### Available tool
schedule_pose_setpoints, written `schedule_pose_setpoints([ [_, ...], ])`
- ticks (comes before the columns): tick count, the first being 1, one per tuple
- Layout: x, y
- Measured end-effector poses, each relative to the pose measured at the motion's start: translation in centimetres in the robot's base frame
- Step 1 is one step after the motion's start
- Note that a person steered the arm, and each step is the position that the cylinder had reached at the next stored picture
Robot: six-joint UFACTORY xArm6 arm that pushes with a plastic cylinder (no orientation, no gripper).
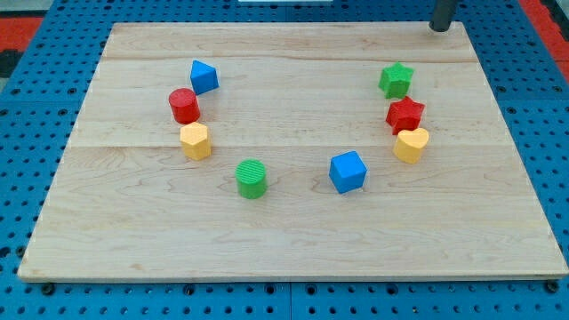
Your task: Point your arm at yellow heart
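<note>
The yellow heart (411, 145) lies on the wooden board at the view's right, just below a red star (404, 115). My tip (440, 28) is at the view's top right, at the board's far edge, well above the heart and apart from every block. The nearest block to the tip is a green star (396, 80).
A blue cube (348, 172) and a green cylinder (252, 179) sit near the middle. At the view's left stand a yellow hexagonal block (195, 141), a red cylinder (184, 106) and a blue block (204, 76). The wooden board (293, 240) lies on a blue pegboard.
</note>
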State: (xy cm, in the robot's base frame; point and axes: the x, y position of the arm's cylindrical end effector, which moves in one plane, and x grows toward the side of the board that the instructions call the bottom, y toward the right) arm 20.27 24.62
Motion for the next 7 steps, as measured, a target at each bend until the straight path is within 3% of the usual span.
schedule_pose_setpoints([
  [5, 0.1, -0.3],
  [6, -0.2, 2.8],
  [7, 2.1, 8.4],
])
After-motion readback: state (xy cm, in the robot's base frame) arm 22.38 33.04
